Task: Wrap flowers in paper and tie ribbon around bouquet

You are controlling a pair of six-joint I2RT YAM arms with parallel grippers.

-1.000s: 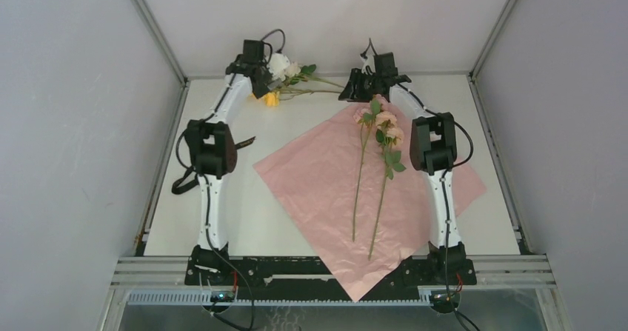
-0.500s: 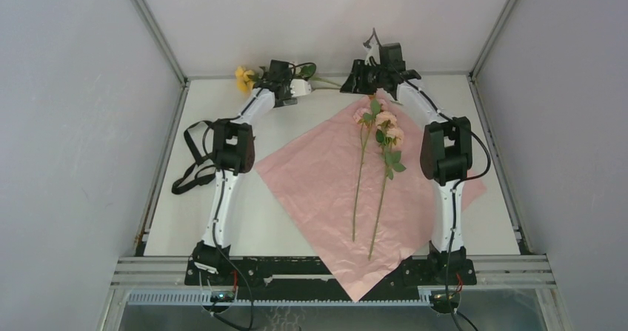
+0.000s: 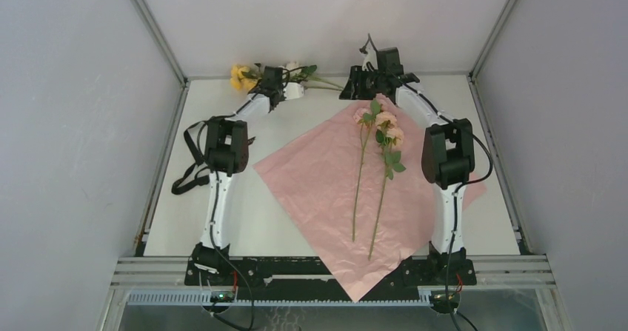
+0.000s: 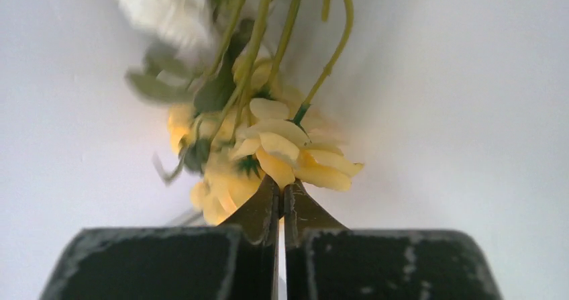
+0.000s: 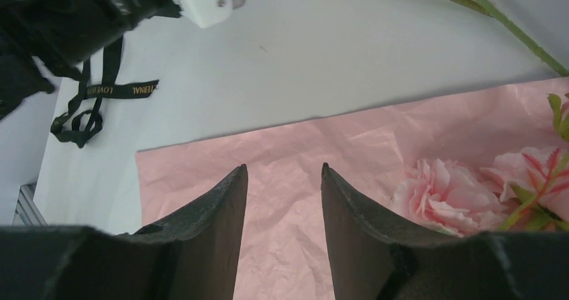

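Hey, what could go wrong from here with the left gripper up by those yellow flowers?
The left gripper is shut right at a yellow bloom, not clearly on a stem, so petals could tear or slip free when it lifts. The ribbon lies right beside the left arm at its elbow and might get dragged along.

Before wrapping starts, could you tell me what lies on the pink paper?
Two pink-bloomed sprays lie on the paper; the right arm covers its right part.
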